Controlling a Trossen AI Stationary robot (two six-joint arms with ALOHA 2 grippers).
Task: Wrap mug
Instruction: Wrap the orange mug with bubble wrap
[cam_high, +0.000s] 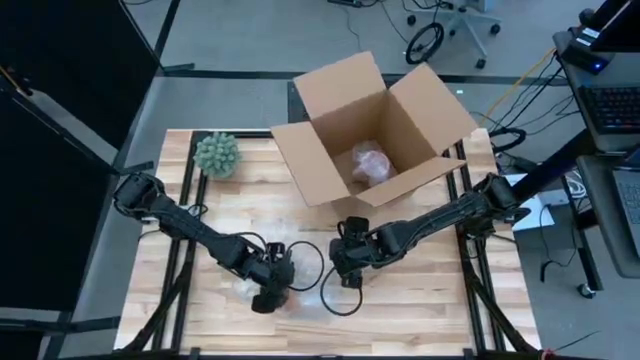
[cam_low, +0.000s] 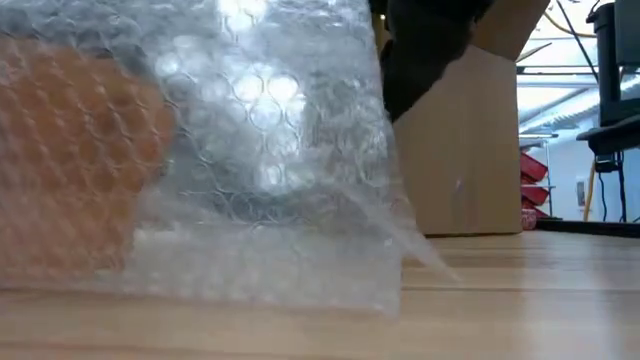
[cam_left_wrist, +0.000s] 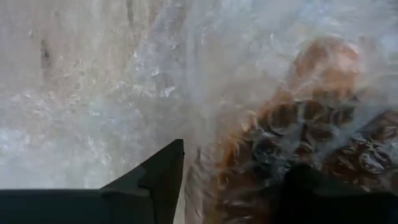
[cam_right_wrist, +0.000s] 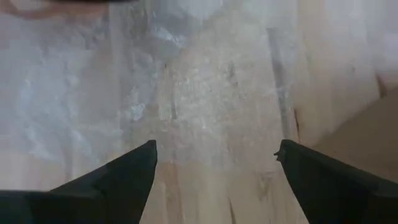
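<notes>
Currently wrapping is partway: mug (cam_left_wrist: 311, 137), orange-brown, is lying under bubble wrap (cam_low: 260, 150) near the bench's front edge, with left gripper (cam_high: 268, 292) clamping it through the film. Right gripper (cam_right_wrist: 214, 165) is hovering beside, fingers wide, empty. Cardboard box (cam_high: 330, 160) at the back edge is holding one wrapped bundle (cam_high: 368, 163).

We see even, soft overhead light with faint shadows, white glare on the bubble wrap (cam_low: 260, 110), and heavy close-range blur in both wrist views.
</notes>
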